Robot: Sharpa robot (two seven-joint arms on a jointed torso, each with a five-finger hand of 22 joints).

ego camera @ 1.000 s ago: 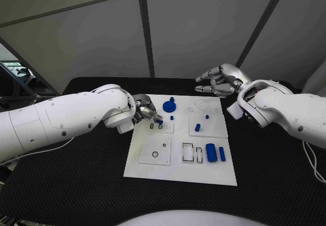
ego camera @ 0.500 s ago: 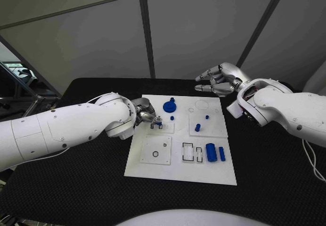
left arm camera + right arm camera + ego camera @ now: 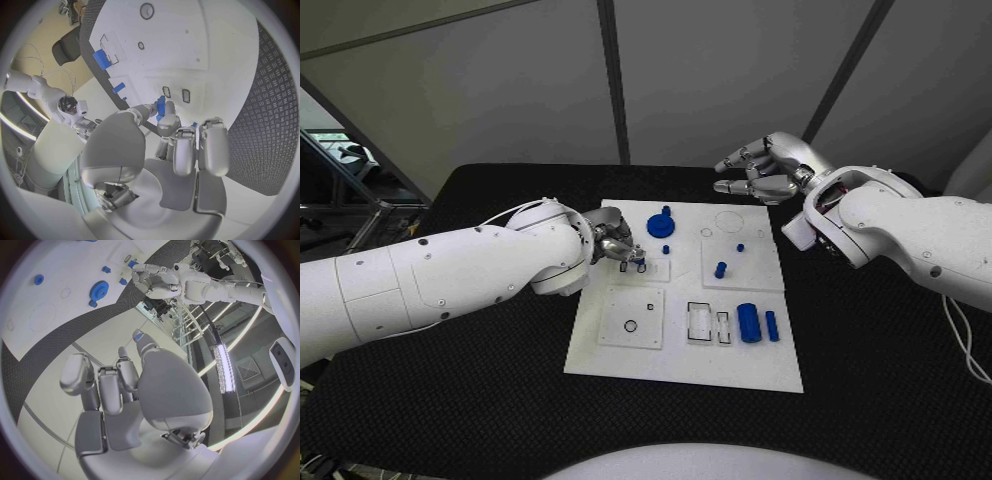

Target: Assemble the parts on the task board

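Pinching small blue peg (image 3: 160, 106), silver left hand (image 3: 615, 243) apparently over smooth white task board (image 3: 678, 370), right hand (image 3: 762, 170) spread, empty.

A black textured counter (image 3: 459, 400) carries a white task board (image 3: 678, 362), which lies flat beneath the left hand (image 3: 610, 240) and near the right hand (image 3: 764, 170).

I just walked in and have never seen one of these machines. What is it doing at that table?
The robot is fitting small blue parts into a white task board. Its left hand pinches a small blue piece just above two slots on the board. The right hand hovers past the board's far edge, holding nothing. A blue gear, some pegs and two blue blocks wait on the board.
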